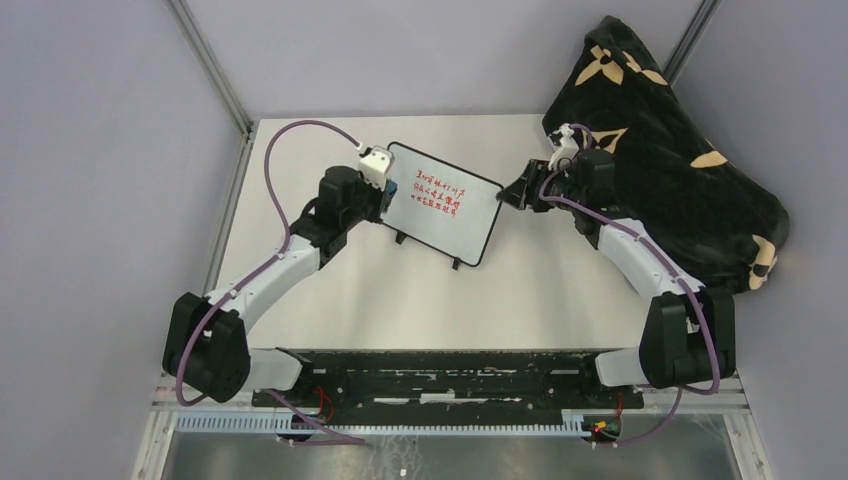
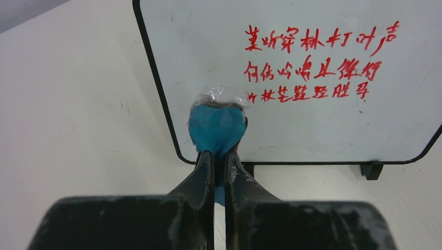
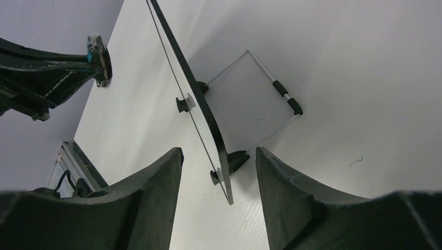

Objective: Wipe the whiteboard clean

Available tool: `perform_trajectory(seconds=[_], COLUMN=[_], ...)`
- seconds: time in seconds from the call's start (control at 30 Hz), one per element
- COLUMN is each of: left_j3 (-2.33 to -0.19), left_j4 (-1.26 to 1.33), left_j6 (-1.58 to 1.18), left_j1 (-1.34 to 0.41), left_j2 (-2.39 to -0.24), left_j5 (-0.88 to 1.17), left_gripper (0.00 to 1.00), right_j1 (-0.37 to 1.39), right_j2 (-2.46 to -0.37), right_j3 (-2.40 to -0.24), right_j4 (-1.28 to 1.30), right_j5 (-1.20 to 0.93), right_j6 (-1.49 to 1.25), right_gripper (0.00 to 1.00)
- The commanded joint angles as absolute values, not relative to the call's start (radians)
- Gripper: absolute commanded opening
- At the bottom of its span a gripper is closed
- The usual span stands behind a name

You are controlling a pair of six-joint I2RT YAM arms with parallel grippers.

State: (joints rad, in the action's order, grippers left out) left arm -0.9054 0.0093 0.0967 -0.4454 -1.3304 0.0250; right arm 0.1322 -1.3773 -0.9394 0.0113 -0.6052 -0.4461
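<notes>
Red writing (image 2: 318, 65) on whiteboard (image 1: 440, 203); left jaws clamped on blue pad (image 2: 216, 127) near its lower corner; right jaws parted astride its side edge.

A robotics lab's test cell: plain lavender panels (image 1: 90, 150) and aluminium posts (image 1: 212, 68) are enclosing a white table (image 1: 560, 300), while the left arm (image 1: 280, 265) and right arm (image 1: 640, 255) are sitting bolted to a black mounting rail (image 1: 440, 372) along the frame's bottom edge.
</notes>
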Motion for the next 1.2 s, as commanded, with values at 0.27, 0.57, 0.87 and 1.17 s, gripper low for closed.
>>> perform_trajectory(seconds=[0.27, 0.57, 0.87, 1.17], left_j3=[-1.034, -1.053, -1.103, -1.112], left_j4=[0.102, 0.158, 0.176, 0.229], left_j6=[0.017, -0.063, -0.094, -0.117], left_j1=[-0.443, -0.444, -0.447, -0.458], left_j2=[-1.414, -1.451, -1.529, -1.587], left_j5=[0.001, 0.035, 0.073, 0.106], left_gripper=[0.03, 0.03, 0.03, 0.03], right_j1=[0.158, 0.158, 0.158, 0.16], right_j2=[-1.425, -1.454, -1.506, -1.525], right_j3=[-1.052, -1.052, -1.074, -1.087], right_j4=[0.011, 0.036, 0.031, 0.015], right_j5=[-0.617, -0.642, -0.679, -0.717], right_j6=[-0.361, -0.324, -0.31, -0.304], right_gripper=[0.62, 0.6, 0.58, 0.56])
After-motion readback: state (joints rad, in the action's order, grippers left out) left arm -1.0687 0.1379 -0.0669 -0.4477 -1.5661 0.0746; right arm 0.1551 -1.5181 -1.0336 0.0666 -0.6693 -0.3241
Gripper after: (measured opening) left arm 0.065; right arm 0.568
